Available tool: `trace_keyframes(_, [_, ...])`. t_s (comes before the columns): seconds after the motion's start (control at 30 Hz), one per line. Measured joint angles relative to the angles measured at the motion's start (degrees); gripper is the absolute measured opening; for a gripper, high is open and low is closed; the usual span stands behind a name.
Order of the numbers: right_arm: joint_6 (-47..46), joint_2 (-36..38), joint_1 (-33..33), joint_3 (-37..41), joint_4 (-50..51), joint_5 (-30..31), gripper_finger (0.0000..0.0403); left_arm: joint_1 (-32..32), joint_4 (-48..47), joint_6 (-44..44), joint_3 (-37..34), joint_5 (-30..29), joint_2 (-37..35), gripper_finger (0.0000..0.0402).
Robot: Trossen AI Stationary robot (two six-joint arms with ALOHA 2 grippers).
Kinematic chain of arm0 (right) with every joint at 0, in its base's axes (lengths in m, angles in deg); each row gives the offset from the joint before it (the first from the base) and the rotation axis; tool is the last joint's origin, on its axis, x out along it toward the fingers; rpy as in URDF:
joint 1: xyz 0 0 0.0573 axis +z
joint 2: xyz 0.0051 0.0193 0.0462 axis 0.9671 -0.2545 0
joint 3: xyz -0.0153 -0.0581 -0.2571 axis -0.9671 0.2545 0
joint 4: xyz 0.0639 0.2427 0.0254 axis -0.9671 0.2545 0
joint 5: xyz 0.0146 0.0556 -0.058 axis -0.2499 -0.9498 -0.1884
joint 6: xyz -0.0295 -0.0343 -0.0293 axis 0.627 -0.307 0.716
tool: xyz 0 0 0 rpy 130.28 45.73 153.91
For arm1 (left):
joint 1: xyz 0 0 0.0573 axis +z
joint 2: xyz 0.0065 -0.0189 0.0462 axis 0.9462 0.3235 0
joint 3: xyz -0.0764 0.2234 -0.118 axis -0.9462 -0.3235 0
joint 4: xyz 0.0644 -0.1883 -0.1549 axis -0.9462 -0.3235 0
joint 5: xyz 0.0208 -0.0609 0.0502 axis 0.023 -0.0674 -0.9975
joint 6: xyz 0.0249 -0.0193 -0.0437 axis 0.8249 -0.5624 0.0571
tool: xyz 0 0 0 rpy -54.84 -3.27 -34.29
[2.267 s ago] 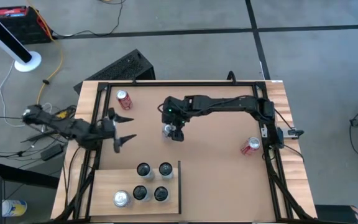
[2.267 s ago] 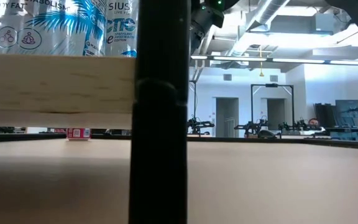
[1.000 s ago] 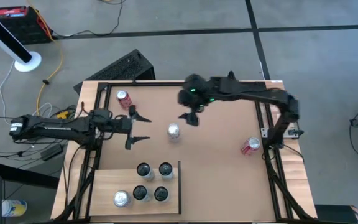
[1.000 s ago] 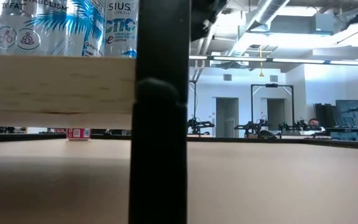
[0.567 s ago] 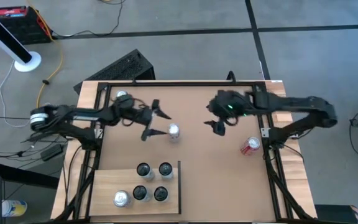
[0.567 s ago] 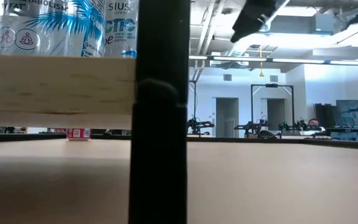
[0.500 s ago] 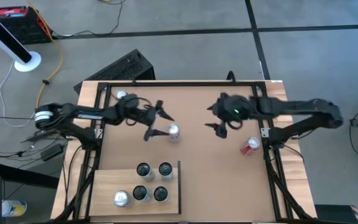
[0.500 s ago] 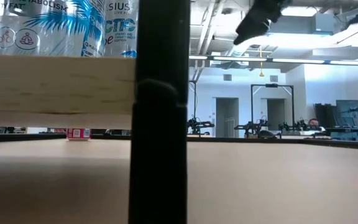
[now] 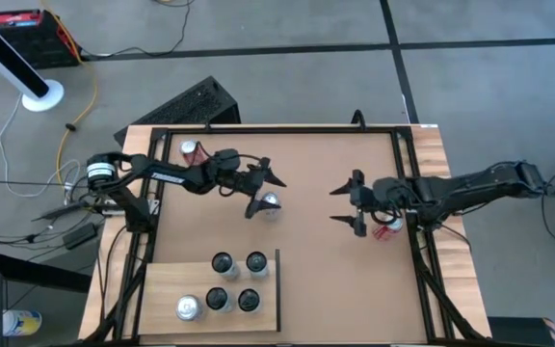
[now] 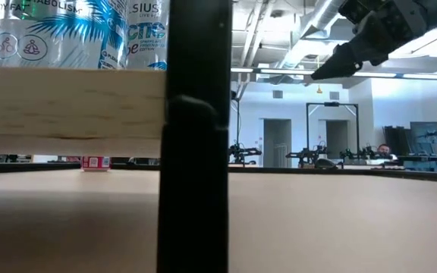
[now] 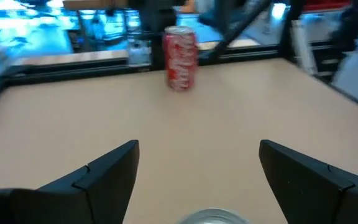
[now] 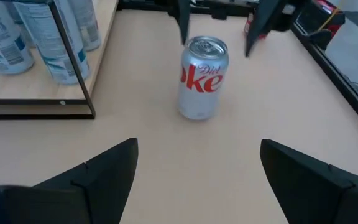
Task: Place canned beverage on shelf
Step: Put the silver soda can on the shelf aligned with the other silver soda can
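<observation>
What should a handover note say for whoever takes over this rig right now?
Left gripper: open, empty, fingers on either side of the silver Diet Coke can standing mid-table, not closed on it.
Right gripper: open, empty, near the right rail beside a red can.
A second red can stands at the far left corner.
Shelf: five cans already standing on it.
Done: nothing in hand.
Left: close on the silver can and set it on the shelf; likely both red cans afterwards.
</observation>
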Motion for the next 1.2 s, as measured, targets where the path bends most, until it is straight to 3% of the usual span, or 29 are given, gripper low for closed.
trace_keyframes(0.37, [-0.5, 0.6, 0.3, 0.5, 0.0, 0.0, 0.0360, -0.3, -4.5, -2.8, 0.0, -3.2, -1.3, 0.0318])
trace_keyframes(0.77, [-0.9, 0.2, -0.1, 0.5, -0.8, 1.2, 0.0360, -0.7, -12.2, 2.4, 0.0, -3.3, -4.4, 0.0380])
trace_keyframes(1.2, [-1.1, 0.2, -3.5, 0.5, -0.7, 1.2, 0.0360, -1.4, -19.3, 5.3, -0.1, -6.4, -4.1, 0.0380])
